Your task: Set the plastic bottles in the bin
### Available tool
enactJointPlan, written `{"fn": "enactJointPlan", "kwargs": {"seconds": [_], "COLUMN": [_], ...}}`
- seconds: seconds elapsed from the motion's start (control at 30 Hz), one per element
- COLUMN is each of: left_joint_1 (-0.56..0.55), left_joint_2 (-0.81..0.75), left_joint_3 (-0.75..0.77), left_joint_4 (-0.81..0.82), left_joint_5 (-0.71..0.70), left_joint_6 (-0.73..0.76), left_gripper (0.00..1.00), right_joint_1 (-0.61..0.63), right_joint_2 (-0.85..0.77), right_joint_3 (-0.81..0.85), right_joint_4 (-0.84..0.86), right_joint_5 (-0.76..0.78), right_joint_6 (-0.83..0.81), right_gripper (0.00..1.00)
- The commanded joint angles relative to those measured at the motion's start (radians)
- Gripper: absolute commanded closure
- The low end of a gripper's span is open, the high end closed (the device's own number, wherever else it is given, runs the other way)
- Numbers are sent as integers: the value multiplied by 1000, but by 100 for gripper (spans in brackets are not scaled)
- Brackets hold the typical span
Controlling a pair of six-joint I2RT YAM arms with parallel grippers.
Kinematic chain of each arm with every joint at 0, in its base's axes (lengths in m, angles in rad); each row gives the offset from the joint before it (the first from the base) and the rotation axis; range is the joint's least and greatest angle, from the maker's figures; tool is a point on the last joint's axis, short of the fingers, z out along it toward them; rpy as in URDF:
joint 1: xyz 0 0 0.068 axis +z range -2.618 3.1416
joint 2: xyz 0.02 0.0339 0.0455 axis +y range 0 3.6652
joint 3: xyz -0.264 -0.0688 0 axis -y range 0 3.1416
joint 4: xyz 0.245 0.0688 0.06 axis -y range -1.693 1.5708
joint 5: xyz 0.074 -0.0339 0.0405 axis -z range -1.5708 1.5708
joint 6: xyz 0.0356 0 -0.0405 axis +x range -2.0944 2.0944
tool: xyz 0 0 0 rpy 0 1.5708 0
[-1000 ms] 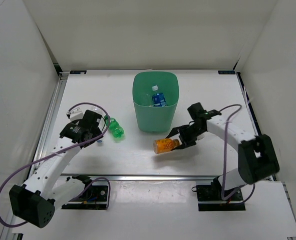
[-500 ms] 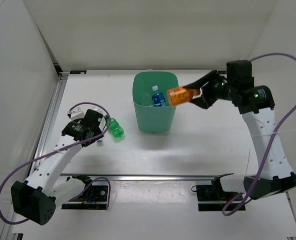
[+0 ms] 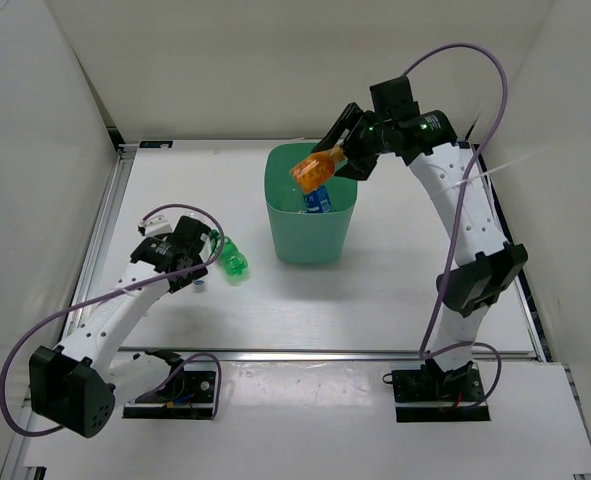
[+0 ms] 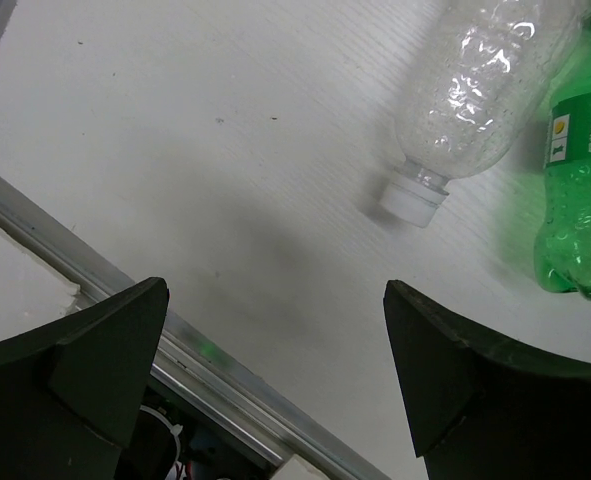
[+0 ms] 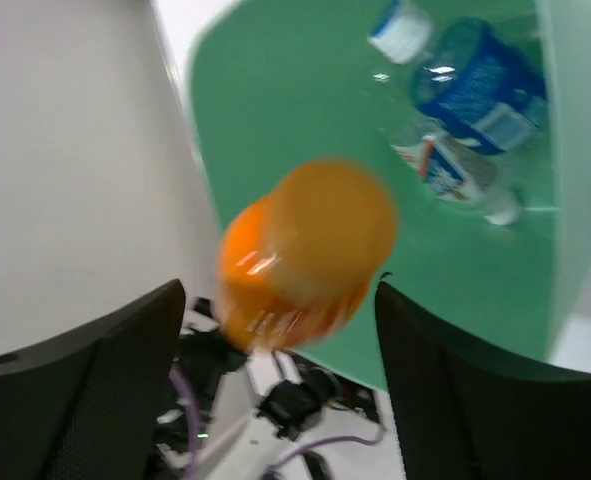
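My right gripper [image 3: 338, 160] hangs over the mint-green bin [image 3: 309, 243] with its jaws wide apart. The orange bottle [image 3: 313, 170] is blurred just below the fingertips, clear of both fingers, above the bin's mouth; it also shows in the right wrist view [image 5: 305, 250]. Inside the bin [image 5: 275, 100] lie a blue-label bottle [image 5: 485, 85] and a white-red label bottle [image 5: 450, 170]. My left gripper [image 4: 275, 290] is open and empty over the table. Just beyond it lie a clear bottle with a white cap [image 4: 465, 90] and the green bottle [image 4: 575, 190], side by side left of the bin.
An aluminium rail [image 4: 175, 345] runs along the table's near edge under the left gripper. White walls close in the table on the left, back and right. The right arm's purple cable [image 3: 475, 80] loops high above the bin's right side.
My right arm swung the orange bottle from beside the bin's right rim to over its mouth, then opened; the bottle now leaves the fingers. The left arm has barely moved.
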Motion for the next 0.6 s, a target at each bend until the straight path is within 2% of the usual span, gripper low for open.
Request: {"fn": "enactJointPlan", "kwargs": {"seconds": [0.0, 0.07, 0.2, 0.37, 0.57], "left_joint_1": [-5, -5, -5, 4, 78], "left_joint_2": [15, 59, 192, 419, 568], "left_joint_3": [75, 115, 262, 355, 402], "left_joint_4": [-1, -1, 60, 112, 187], "left_joint_5": [-45, -57, -58, -58, -24], "left_joint_6": [-21, -21, 79, 194, 172], "left_gripper": [0, 0, 0, 0, 0], "right_joint_1": [-1, -1, -24, -47, -166], "right_joint_2": [-52, -135, -292, -343, -375], "right_joint_3": [40, -64, -199, -201, -146], "right_joint_4": [-78, -78, -45, -66, -123], "right_joint_5": [70, 96, 105, 67, -14], "right_joint_6": [-84, -95, -106, -146, -207], "right_gripper": [19, 12, 8, 7, 6]}}
